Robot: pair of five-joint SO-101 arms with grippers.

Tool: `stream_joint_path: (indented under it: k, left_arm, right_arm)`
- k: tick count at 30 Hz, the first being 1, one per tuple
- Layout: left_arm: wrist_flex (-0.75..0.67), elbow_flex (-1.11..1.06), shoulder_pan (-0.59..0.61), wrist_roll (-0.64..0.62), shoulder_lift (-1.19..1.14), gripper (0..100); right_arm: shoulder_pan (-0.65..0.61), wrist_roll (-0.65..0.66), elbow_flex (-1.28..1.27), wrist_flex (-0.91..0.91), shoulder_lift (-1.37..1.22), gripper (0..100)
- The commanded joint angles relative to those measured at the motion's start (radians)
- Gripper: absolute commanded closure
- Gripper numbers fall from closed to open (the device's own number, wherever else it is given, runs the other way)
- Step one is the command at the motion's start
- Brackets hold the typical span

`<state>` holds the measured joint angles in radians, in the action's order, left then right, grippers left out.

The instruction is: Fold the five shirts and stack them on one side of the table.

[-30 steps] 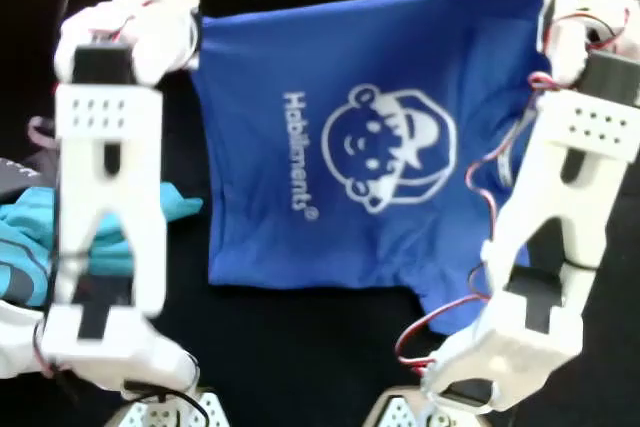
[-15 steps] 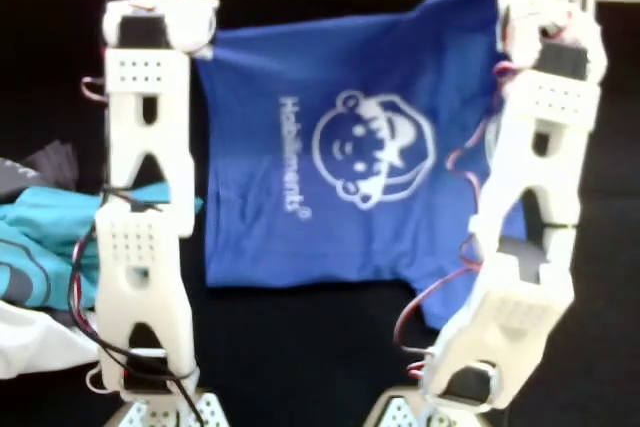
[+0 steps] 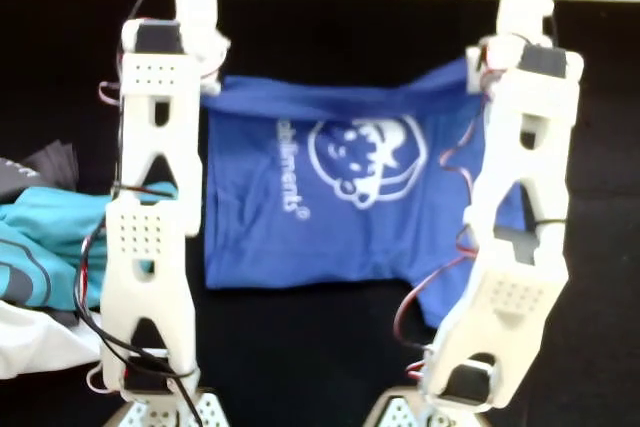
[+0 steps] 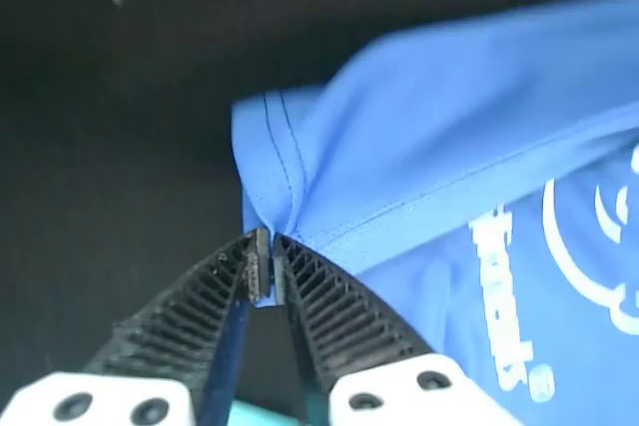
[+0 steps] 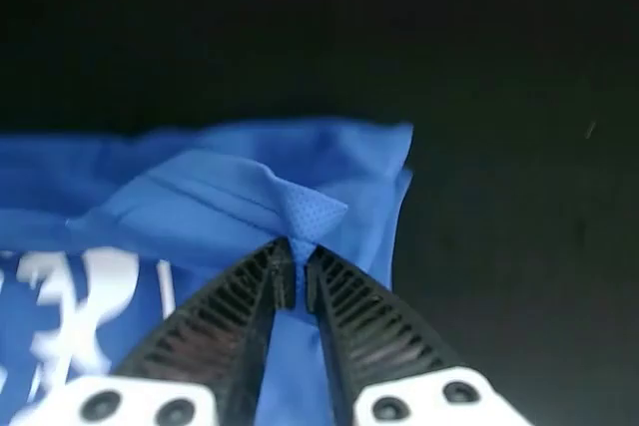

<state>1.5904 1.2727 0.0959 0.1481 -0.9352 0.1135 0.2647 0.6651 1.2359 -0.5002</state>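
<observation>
Both arms have come down over the last second, and the far edge of the blue shirt (image 3: 330, 217) has dropped away from the pale strip onto the black desk (image 3: 320, 347). The shirt lies mid-desk between the left arm (image 3: 150, 237) and the right arm (image 3: 520, 197). The left jaws are pinched tight on one far corner, at its double-stitched hem (image 4: 275, 147). The right jaws are closed on the other far corner, where a small mesh-textured patch (image 5: 310, 212) puckers.

To fold cleanly, both pinches should probably hold firm while the arms travel at an equal pace. That keeps the edge taut and straight, and the jaws should let go only once the cloth lies flat. The thin, limp knit sags and creases easily; its white print (image 3: 360, 152) is already rumpled. A crumpled teal garment (image 3: 40, 237) waits at 9 o'clock.
</observation>
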Motion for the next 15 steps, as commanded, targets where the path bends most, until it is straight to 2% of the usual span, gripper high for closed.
stream_joint_path:
  k: [1,8,10,15]
  left_arm:
    - [0.141,0.042,-0.015,0.017,0.068,99]
    - [0.19,0.013,0.013,0.051,0.119,99]
    - [0.19,-0.076,0.008,0.052,0.194,99]
    - [0.186,-0.464,0.002,0.057,0.44,99]
  right_arm:
    - [0.019,-0.011,0.013,0.143,0.094,99.3]
    - [0.018,-0.009,0.01,0.389,0.182,99.3]
    - [0.019,-0.009,0.005,0.441,0.209,99.3]
    - [0.019,-0.009,0.001,0.526,0.252,99.3]
